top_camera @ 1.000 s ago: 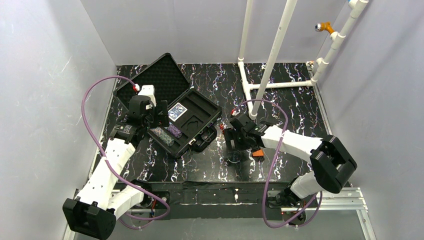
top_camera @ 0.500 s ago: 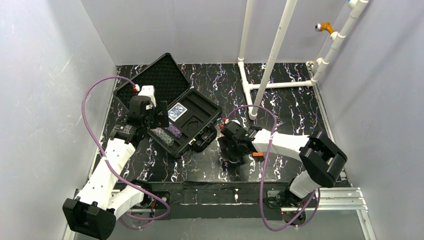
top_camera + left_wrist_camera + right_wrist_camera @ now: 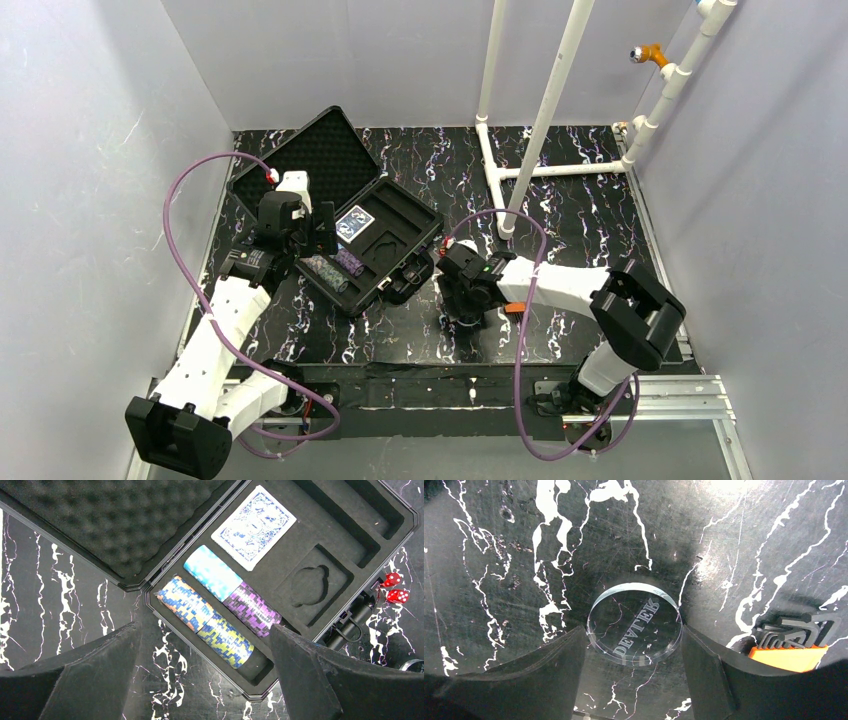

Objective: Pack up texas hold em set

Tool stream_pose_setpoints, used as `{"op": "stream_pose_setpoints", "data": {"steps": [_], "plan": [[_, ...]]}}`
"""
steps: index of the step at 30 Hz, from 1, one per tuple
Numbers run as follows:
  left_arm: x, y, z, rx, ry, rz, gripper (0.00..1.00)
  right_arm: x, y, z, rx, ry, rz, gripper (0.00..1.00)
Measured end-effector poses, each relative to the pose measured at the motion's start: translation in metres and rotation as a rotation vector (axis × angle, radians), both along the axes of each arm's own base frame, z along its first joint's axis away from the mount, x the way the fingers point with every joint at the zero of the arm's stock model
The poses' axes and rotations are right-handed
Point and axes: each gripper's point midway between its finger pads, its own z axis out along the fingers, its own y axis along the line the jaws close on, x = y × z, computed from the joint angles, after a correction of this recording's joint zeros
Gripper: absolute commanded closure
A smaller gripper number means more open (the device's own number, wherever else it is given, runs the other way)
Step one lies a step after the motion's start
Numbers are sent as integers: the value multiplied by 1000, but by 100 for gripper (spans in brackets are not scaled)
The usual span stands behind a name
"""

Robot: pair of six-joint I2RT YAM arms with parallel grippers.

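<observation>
Left wrist: left gripper (image 3: 204, 627) hangs wide open over the case (image 3: 350, 535), chip rolls (image 3: 215, 607) in, round slot empty. Right wrist: right gripper (image 3: 634, 632) brackets the clear disc (image 3: 624, 612) lying flat on the table (image 3: 499, 540). Can't tell if it's actually squeezing, and that thin slick edge could squirt out on the lift. Top view: right arm has swung closer to the case than a second ago.

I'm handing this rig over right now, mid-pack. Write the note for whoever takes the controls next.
Left gripper: open, empty, above the open case.
Right gripper: fingers against both sides of the clear dealer disc, which lies flat on the table to the right of the case.
Done: card deck and four chip rolls sit in the case.
Left: lift the disc, probably into the empty round recess. Pack the two red dice lying on the table beside the case. Then shut the lid.
</observation>
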Motion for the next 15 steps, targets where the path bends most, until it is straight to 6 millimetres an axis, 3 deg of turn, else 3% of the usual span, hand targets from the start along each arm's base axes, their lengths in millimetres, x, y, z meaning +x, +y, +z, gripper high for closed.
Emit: {"op": "stream_pose_setpoints", "data": {"steps": [6, 15], "plan": [[0, 0, 0, 1, 0, 1, 2, 1, -1, -1, -39, -8, 8, 28], [0, 1, 2, 3, -6, 3, 2, 3, 11, -1, -52, -20, 29, 44]]}}
